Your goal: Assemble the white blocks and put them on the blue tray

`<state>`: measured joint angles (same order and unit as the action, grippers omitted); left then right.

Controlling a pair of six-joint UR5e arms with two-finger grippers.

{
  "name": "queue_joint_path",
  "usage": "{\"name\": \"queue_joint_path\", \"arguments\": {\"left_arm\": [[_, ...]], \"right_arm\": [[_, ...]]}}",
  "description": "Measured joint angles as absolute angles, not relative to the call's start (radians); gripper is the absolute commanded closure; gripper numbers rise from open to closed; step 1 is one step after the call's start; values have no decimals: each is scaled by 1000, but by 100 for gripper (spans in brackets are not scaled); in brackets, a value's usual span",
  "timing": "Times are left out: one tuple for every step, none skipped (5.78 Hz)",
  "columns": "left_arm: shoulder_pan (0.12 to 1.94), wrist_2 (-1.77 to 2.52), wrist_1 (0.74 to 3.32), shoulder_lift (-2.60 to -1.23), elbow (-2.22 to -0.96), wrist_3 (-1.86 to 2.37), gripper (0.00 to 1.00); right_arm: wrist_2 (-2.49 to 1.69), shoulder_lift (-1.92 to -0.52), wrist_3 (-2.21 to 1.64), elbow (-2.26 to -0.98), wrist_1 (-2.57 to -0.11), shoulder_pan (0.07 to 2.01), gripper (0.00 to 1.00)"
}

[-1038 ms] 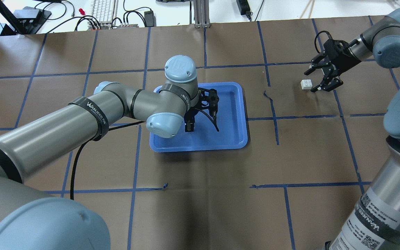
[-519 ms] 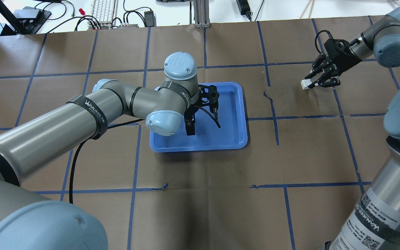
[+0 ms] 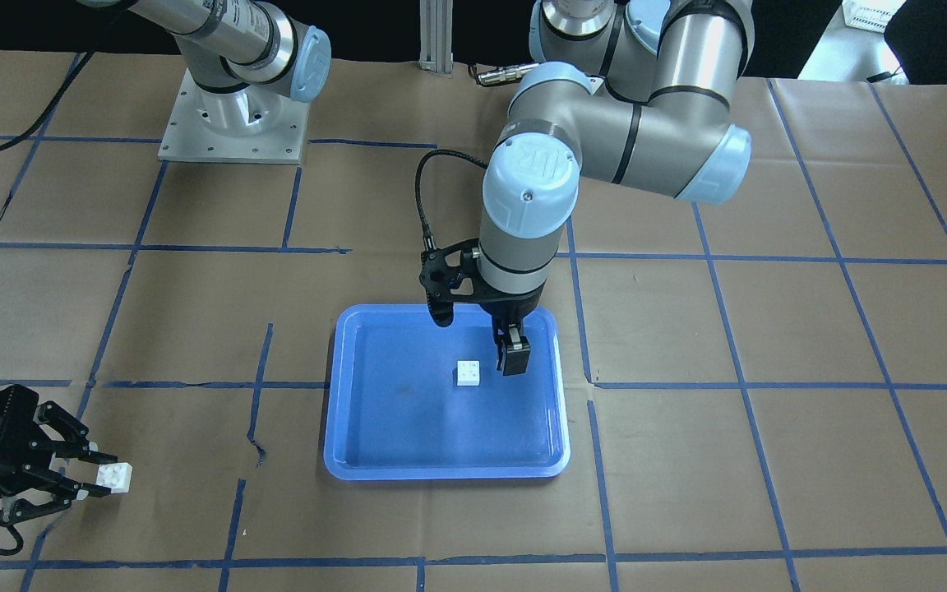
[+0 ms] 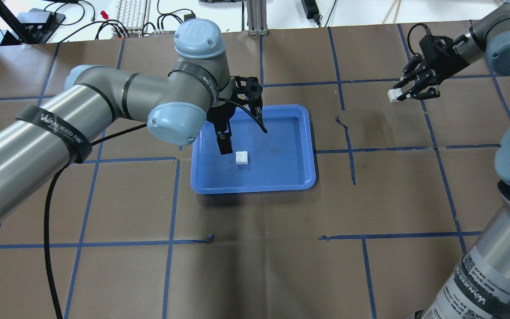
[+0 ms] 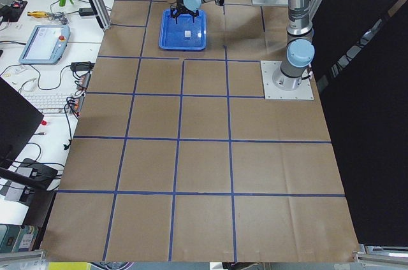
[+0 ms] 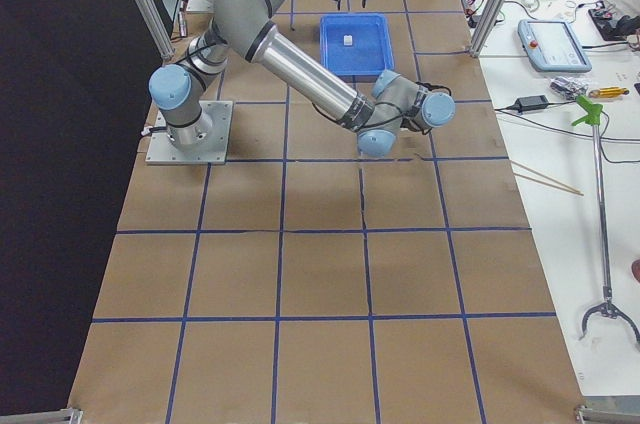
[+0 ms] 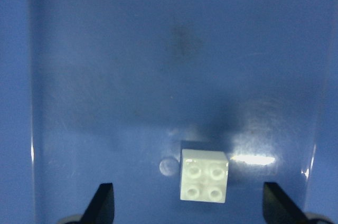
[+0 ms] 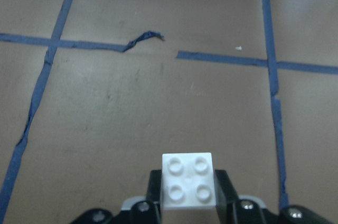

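Observation:
One white block [image 4: 241,157] lies studs up on the blue tray [image 4: 255,189], also seen in the front view [image 3: 468,373] and the left wrist view [image 7: 204,175]. My left gripper [image 4: 242,137] hovers over it, open and empty, with one finger on each side in the wrist view. My right gripper [image 4: 403,94] is at the far right of the table, shut on the second white block [image 4: 393,95]. That block shows between the fingers in the right wrist view [image 8: 188,180] and the front view [image 3: 116,475], well away from the tray [image 3: 441,473].
The table is covered in brown paper with blue tape lines [image 4: 348,150]. Keyboards, cables and tools [image 4: 131,13] lie beyond the far edge. The right arm's base plate [image 6: 190,134] and left arm's base plate [image 5: 287,80] are bolted to the near side.
My left gripper rose and drew back from the tray, uncovering a white block on it. My right gripper shut on the other block and lifted it a little.

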<state>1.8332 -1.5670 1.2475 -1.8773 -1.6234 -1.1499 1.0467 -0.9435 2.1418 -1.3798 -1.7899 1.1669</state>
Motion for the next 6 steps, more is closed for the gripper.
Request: {"name": "queue_joint_path", "arguments": {"left_arm": [[1816,-1566,1401,-1808,-1577,-1132,1],[1790,-1565,1517,-1738,-1544,-1070,1],[1759,-1565,1566,-1676,-1530,-935,1],[1717,-1567,1576,-1641,-1525,-786,1],[1664,-1571,1572,-1618,-1523,-621,1],[1620,-1575,1566,-1599,-1523,-458,1]], "right_arm": [[1001,-989,2114,-1391,-1768,1192,80],[950,-1030,2074,-1426,-1749,1238,80],[899,-1073,2007,-1486,-1766,1294,80],[851,-1101,1925,-1560,-1846,1347,80],[814,-1110,1819,-1643,-2001,1406,80],[791,-1106,1690,-1721,-2186,1466,80]]}}
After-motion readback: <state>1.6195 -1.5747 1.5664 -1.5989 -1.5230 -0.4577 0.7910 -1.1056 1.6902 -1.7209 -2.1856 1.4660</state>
